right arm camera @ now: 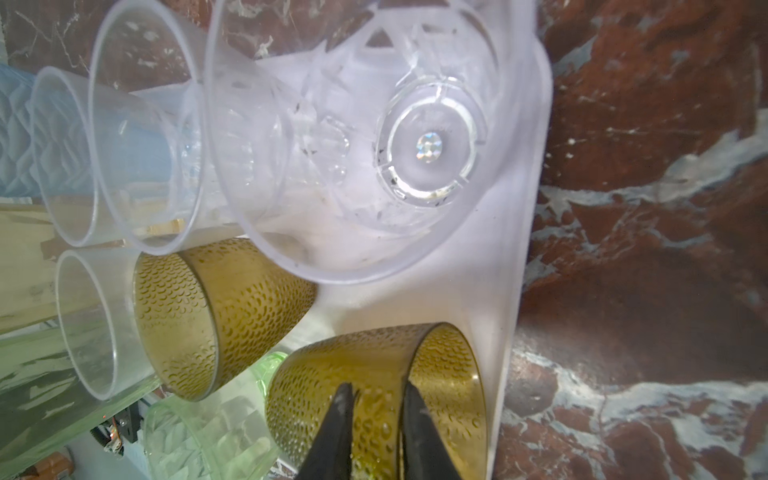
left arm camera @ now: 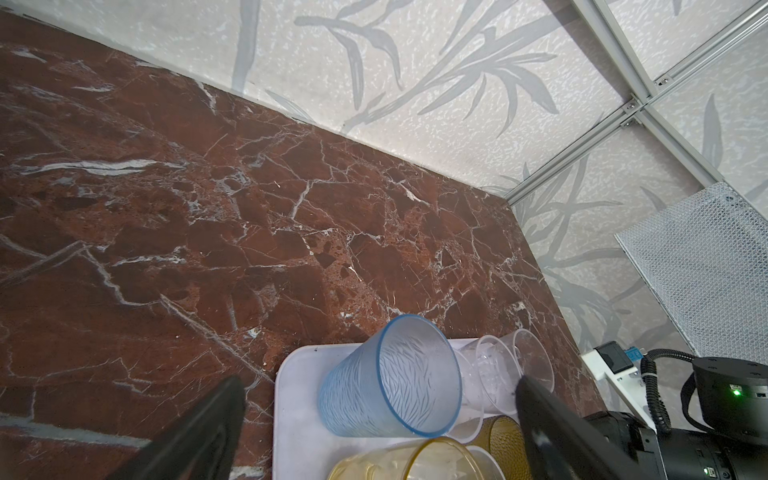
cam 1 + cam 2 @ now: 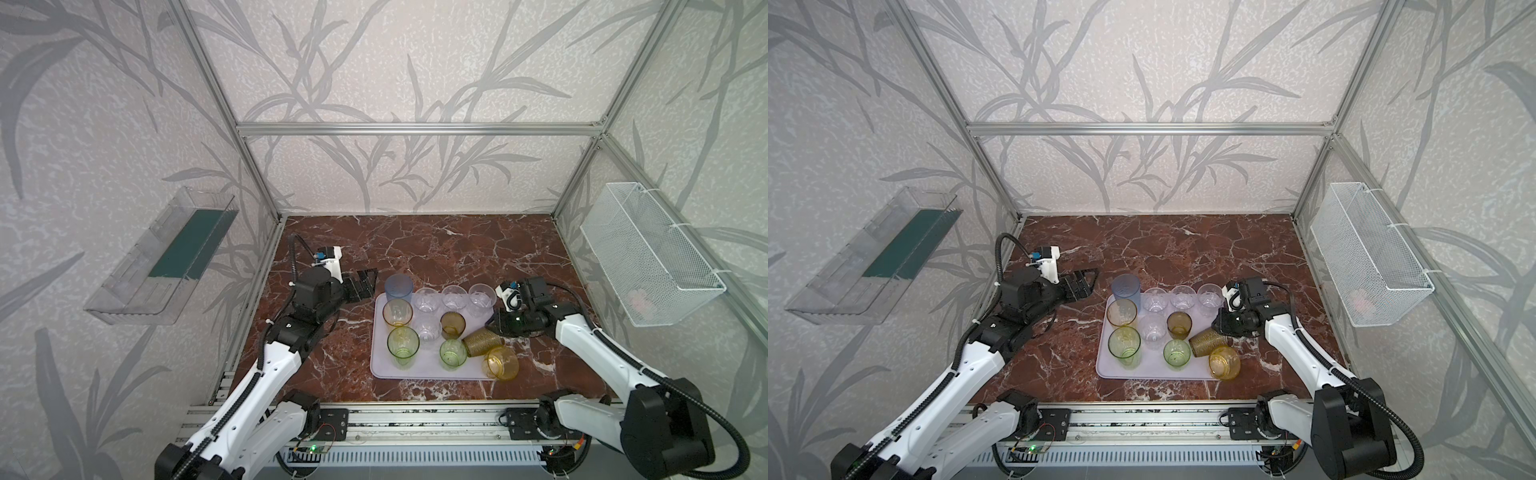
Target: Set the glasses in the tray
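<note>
Currently nine glasses [image 3: 402,341] stand upright in the tray [image 3: 428,368]; an amber glass [image 3: 500,362] lies on its side at the near right corner. Right gripper [image 1: 377,388] is nearly closed, pinching the wall of a tilted olive-brown glass [image 3: 482,341] at the tray's right edge. Left gripper [image 3: 368,282] is spread wide and empty, just left of the tray. Wire basket [image 3: 648,257] holds a faint pinkish item I cannot identify.
</note>
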Motion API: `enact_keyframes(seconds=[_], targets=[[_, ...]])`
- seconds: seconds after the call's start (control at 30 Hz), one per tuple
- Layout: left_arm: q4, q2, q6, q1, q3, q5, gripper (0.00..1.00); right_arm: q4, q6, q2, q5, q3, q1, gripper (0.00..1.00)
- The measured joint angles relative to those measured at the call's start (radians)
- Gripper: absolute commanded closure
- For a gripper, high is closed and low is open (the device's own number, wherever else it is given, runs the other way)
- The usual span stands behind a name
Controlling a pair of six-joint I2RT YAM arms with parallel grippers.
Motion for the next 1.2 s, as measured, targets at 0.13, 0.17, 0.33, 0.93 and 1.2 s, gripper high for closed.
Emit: enact_keyframes(seconds=[0.13, 0.17, 0.33, 0.93, 1.2], targets=[[0.000, 0.000, 0.000, 0.000, -0.001, -0.003, 0.01, 0.004, 0.002, 0.000, 0.012, 0.000, -0.001, 0.82], [0.000, 0.000, 0.000, 0.000, -0.002, -0.004, 0.01, 0.005, 0.003, 0.000, 0.015, 0.000, -0.001, 0.83], [0.000, 0.000, 0.000, 0.000, -0.007, -0.008, 0.01, 0.006, 0.012, 0.000, 0.021, 0.000, -0.001, 0.84], [0.000, 0.000, 0.000, 0.000, -0.007, -0.008, 0.01, -0.001, 0.035, 0.011, 0.046, 0.011, -0.001, 0.97], [0.000, 0.000, 0.000, 0.000, -0.007, -0.011, 0.01, -0.010, 0.036, 0.008, 0.079, 0.038, -0.001, 1.00]])
